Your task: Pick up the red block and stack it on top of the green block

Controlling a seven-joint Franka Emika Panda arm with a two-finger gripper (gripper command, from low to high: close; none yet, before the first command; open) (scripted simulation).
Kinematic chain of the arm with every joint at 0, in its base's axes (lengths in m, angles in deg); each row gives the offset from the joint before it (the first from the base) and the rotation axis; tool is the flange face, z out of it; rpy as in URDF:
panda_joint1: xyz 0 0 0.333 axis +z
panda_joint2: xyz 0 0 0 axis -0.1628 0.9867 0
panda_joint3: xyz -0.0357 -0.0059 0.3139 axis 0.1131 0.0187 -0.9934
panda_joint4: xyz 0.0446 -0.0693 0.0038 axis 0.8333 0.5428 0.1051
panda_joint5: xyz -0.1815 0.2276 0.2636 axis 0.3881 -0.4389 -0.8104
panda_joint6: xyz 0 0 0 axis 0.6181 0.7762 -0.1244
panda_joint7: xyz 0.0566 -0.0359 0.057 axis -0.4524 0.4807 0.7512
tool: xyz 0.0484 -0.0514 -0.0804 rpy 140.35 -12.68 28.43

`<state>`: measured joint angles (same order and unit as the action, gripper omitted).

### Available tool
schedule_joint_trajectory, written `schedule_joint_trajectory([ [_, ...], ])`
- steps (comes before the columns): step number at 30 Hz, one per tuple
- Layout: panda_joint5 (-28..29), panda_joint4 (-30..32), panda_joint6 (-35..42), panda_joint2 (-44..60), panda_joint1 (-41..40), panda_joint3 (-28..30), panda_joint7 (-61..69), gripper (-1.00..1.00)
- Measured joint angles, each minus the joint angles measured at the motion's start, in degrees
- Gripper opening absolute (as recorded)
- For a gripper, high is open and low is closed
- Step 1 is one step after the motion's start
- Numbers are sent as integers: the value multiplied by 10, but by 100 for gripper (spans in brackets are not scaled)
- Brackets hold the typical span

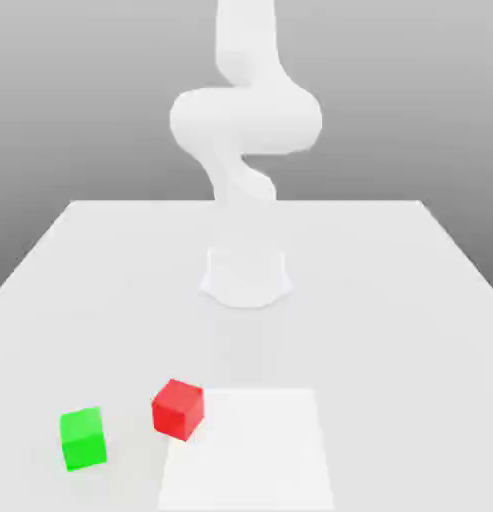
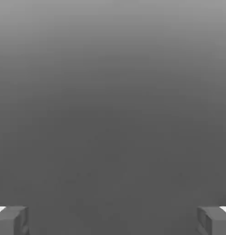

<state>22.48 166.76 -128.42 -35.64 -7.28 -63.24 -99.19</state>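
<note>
Green block (image 1: 83, 438) nearest, on the worktop (image 1: 410, 300) toward the exterior view's left. Red block (image 1: 178, 408) just beside it to the right, slightly farther back, apart, turned at an angle. Paler square patch (image 1: 255, 450) right of red. White arm (image 1: 245, 130) rises behind. Gripper (image 2: 113, 220): jaws wide open, holding nothing.

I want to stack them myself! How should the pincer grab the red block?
Probably from straight above, closing on two opposite side faces of the red block. It sits flat on the table with its top bare, turned a little, so the pincer, now open, should twist to match. The green block sits apart, leaving room for the fingers.
</note>
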Motion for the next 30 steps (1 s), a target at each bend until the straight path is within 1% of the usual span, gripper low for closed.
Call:
schedule_joint_trajectory([
  [9, -9, 80, -80, 133, 69, 109, 235, 0],
  [17, -21, 150, -150, 250, 115, 187, 443, 0],
  [24, -26, 212, -211, 351, 131, 229, 621, 0],
  [28, -9, 247, -247, 405, 121, 241, 709, 0],
  [30, -16, 253, -265, 429, 110, 239, 740, 0],
])
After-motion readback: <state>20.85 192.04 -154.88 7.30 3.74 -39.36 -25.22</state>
